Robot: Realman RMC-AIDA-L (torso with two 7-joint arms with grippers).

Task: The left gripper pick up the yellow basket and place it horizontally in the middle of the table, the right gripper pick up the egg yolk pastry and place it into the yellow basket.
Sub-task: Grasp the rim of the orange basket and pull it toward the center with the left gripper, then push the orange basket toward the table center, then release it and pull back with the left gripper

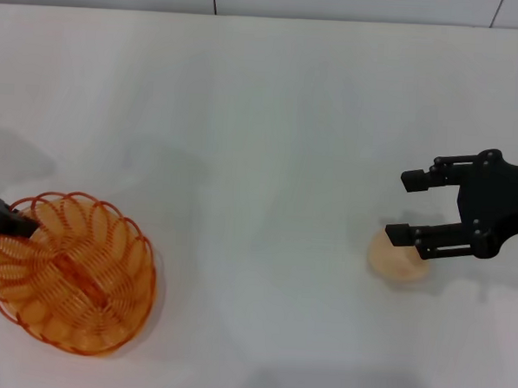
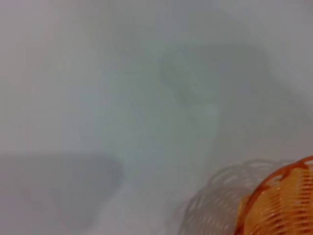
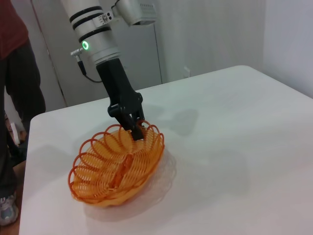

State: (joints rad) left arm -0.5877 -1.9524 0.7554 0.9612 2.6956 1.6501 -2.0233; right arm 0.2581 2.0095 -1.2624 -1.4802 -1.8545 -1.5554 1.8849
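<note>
The yellow basket (image 1: 68,271) sits at the front left of the white table (image 1: 263,116), see-through with a looped rim. My left gripper (image 1: 14,223) comes in from the left edge and is shut on the basket's rim. In the right wrist view the left gripper (image 3: 136,128) pinches the far rim of the basket (image 3: 117,164), which looks slightly tilted. A piece of the basket (image 2: 281,205) shows in the left wrist view. My right gripper (image 1: 399,207) is open at the right. The egg yolk pastry (image 1: 397,256) lies on the table just under and beside its nearer finger (image 1: 430,242).
The table's far edge (image 1: 268,18) meets a wall. In the right wrist view a person in a dark red shirt (image 3: 14,63) stands beyond the table's corner (image 3: 36,120).
</note>
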